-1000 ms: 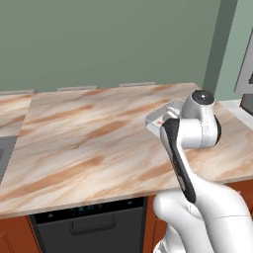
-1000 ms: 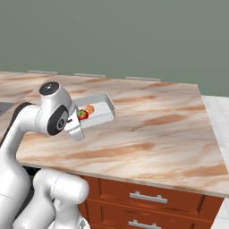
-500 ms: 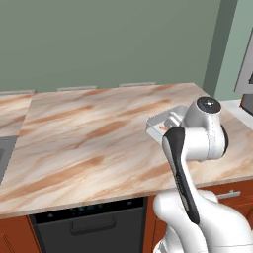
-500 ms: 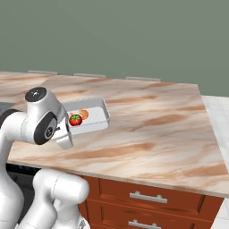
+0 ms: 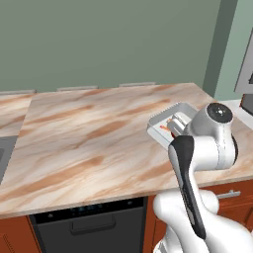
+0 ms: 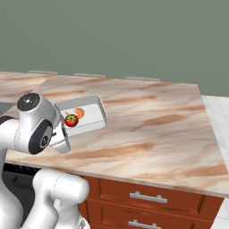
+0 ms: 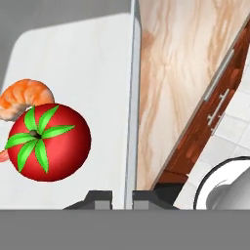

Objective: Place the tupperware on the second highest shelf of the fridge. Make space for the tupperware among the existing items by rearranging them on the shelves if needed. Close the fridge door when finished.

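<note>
The tupperware [image 6: 91,112] is a shallow pale tray holding a red tomato [image 6: 71,120] and an orange piece [image 6: 79,112]. It hangs just above the marble counter [image 6: 147,120], near the front edge, beside my wrist. In the left base view the tupperware [image 5: 168,121] peeks out from behind my arm. In the hand view, my gripper [image 7: 126,199] is shut on the tray's thin side wall [image 7: 131,107], one finger tip on each side. The tomato [image 7: 48,141] lies just inside that wall.
Wooden drawers with metal handles [image 6: 147,197] sit under the counter's front edge. A dark appliance front [image 5: 86,225] stands below the counter on the left. A grey appliance [image 5: 246,64] shows at the far right edge, and a sink corner [image 5: 4,153] at the left.
My arm has swung back toward the counter's front edge, carrying the tupperware with it. Both base cameras have stayed still.
</note>
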Controlling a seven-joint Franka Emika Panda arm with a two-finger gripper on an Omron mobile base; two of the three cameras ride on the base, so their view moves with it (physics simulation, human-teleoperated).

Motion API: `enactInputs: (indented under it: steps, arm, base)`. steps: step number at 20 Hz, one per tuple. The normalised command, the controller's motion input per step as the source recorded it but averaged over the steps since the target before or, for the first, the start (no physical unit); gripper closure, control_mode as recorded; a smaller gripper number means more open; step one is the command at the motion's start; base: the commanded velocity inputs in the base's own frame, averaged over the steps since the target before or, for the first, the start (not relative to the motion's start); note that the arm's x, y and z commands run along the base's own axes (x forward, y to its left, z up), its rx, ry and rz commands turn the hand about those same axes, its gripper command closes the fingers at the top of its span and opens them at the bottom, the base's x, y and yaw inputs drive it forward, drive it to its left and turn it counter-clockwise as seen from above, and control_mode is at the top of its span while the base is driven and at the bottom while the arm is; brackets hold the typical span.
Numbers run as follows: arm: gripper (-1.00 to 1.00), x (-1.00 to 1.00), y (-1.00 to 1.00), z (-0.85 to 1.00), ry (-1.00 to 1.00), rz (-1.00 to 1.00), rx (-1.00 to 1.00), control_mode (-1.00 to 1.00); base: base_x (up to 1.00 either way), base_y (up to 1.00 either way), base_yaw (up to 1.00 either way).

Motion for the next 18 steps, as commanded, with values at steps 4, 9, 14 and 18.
enactInputs:
  steps: [4,9,14,18]
  arm:
    - [1.00,0.00,0.00,0.03,-0.03,0.00,0.00,-1.00]
    - [1.00,-0.53,-0.21,0.00,-0.09,0.00,0.00,-1.00]
    - [1.00,-0.76,-0.44,0.00,-0.16,-0.02,0.00,-1.00]
    - [1.00,-0.17,-0.14,0.00,-0.13,-0.02,0.02,-1.00]
  base:
    - [0.00,0.00,0.00]
    - [0.00,0.00,0.00]
    - [0.00,0.00,0.00]
    - [0.00,0.00,0.00]
